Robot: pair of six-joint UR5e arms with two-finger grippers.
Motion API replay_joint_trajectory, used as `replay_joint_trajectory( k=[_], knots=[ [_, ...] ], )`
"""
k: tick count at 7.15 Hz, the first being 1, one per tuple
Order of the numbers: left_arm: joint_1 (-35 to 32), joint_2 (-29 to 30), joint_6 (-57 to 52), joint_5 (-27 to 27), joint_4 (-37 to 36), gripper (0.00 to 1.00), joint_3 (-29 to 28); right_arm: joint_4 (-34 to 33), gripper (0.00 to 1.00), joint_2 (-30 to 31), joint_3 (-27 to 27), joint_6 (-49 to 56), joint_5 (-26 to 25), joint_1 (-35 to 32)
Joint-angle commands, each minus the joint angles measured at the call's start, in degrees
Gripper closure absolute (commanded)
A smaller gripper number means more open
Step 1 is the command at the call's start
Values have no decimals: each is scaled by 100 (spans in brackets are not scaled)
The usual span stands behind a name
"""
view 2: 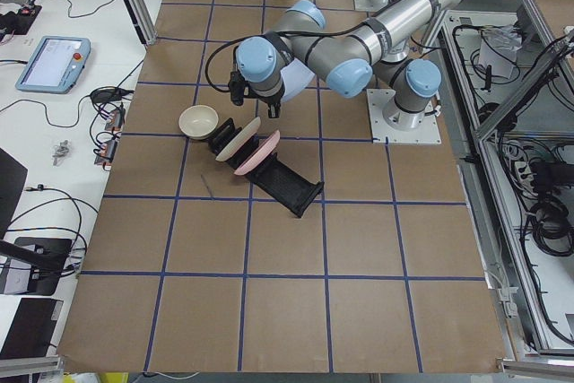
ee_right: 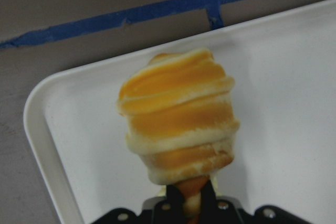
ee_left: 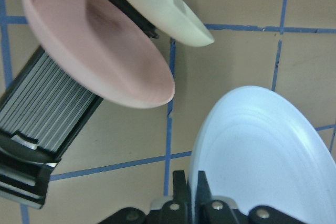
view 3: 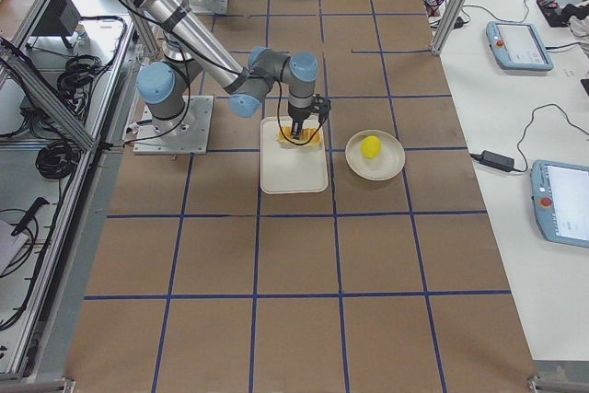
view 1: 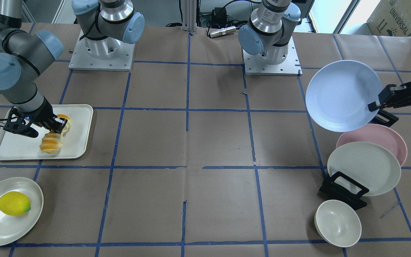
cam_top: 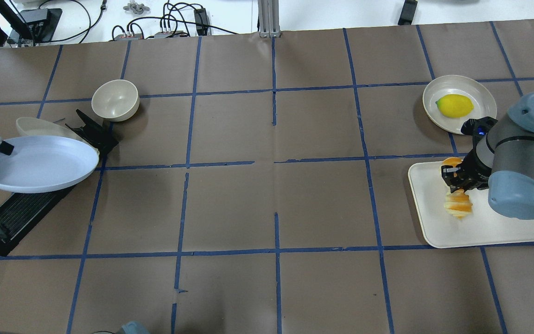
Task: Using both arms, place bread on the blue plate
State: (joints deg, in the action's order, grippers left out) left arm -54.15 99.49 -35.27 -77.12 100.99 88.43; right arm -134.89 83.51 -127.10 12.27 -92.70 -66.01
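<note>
- Brown paper crossed with blue tape covers the table [cam_top: 276, 139], and my two arms work at its opposite ends.
- As I judge it, both pick-ups are made and the carry toward a meeting point comes next. Nothing has been placed yet.
- My left gripper [view 1: 374, 106] is closed down narrow on the rim of the blue plate [view 1: 341, 94], with a finger on each face. The plate juts out from my fingertips, tilted in the air.
- Just below that gripper sits the black rack [cam_top: 21, 208], where the pink plate [ee_left: 94, 51] and a cream plate [view 1: 364, 167] lean. They are near the blue plate's lower edge but apart from it.
- My right gripper [view 1: 61, 126] is pinched tight around the middle of the bread [view 1: 52, 141]. The loaf sticks out on both sides of my fingertips, over the white tray [view 1: 16, 146]. I cannot tell whether it has cleared the tray.
- The bread and the plate are well apart, so both arms must travel inward.
- The next move calls for levelling the plate, since a rim pinch lets it sag or swing. I should then bring the loaf above its middle before letting go.
</note>
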Motion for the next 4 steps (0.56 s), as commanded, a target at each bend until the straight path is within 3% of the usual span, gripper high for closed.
replay_joint_trajectory(
  k=[1,2,4],
  knots=[
    [-1259,70,1550,48,-1033,100,576,146,93,497,132,82,50,-217],
    [-1839,131,2246,48,-1638,100,936,686,93,682,446,74,50,-375],
    [-2510,167,3294,248,-2808,100,1692,2257,93,781,1664,82,50,-429]
  ],
)
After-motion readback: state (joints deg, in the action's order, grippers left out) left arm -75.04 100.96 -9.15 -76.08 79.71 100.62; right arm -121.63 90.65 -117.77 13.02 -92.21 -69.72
